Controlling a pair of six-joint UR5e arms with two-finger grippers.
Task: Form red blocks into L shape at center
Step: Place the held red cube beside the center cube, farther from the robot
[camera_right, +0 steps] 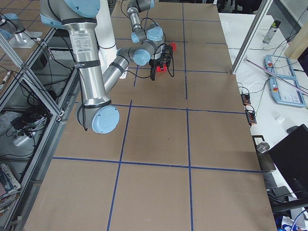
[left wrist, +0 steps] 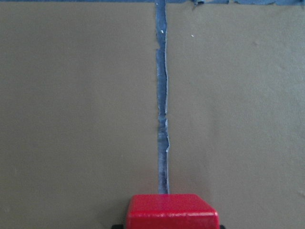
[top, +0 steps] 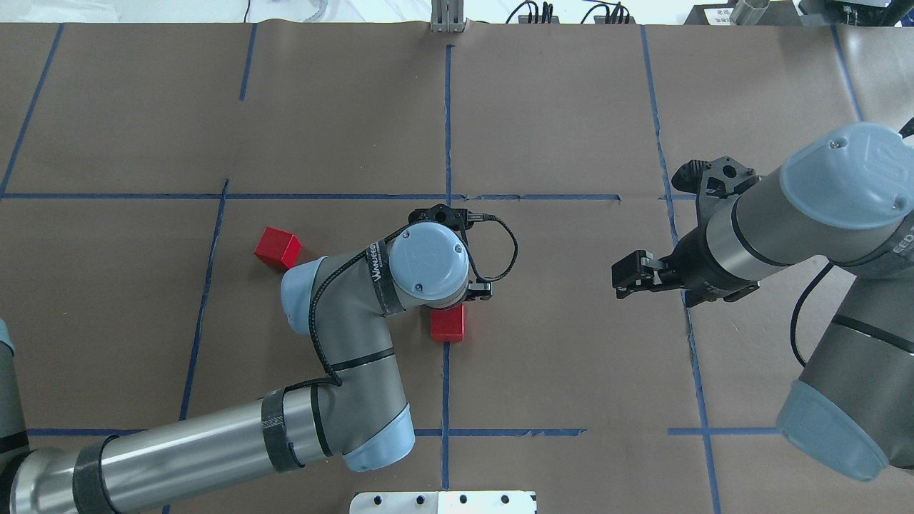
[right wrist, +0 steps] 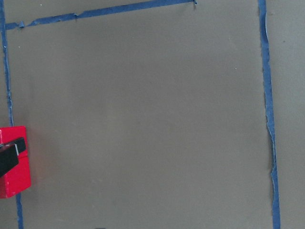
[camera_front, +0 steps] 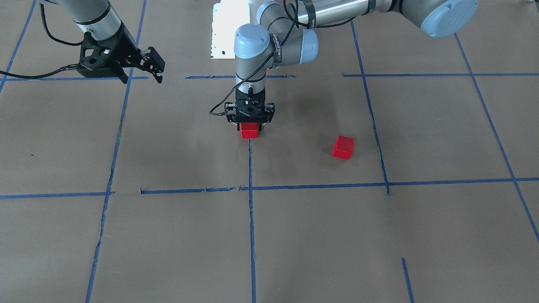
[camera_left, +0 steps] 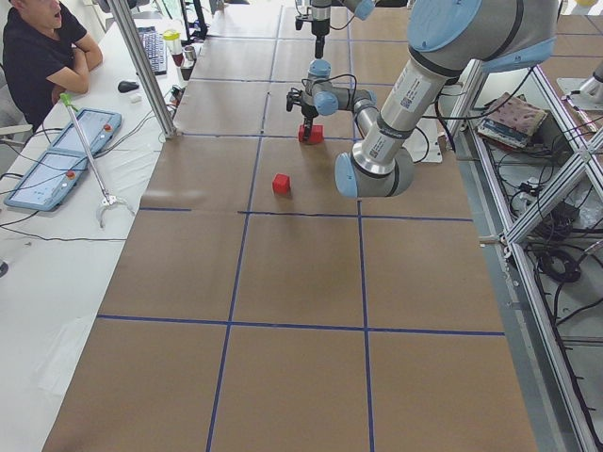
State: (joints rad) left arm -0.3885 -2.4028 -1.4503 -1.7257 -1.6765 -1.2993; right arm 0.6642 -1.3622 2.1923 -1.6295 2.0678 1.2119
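- The left pincer [camera_front: 249, 126] is letting go of a red block [camera_front: 249, 133] right on the blue tape line [left wrist: 163, 119] that halves the centre square [top: 557, 343]. That line looks like the chosen anchor for the L, so the block is set square to it.
- In the left wrist view the pincer's tips are at the block's two sides. The block sits on the worktop [camera_front: 177, 252].
- Another red block [camera_front: 343, 147] lies loose and slightly turned inside the same square, well apart toward the robot's left. It is likely the next one to fetch.
- Three blocks can be told apart, two of them end to end at the left pincer; any other may be hidden under the left pincer.
- The left arm [top: 343, 335] reaches in folded at the elbow, with its wrist pointing straight down over the block.
- The right pincer [top: 628, 277] is spread and empty, hanging over the square's edge on its own side, seemingly parked clear of the work.
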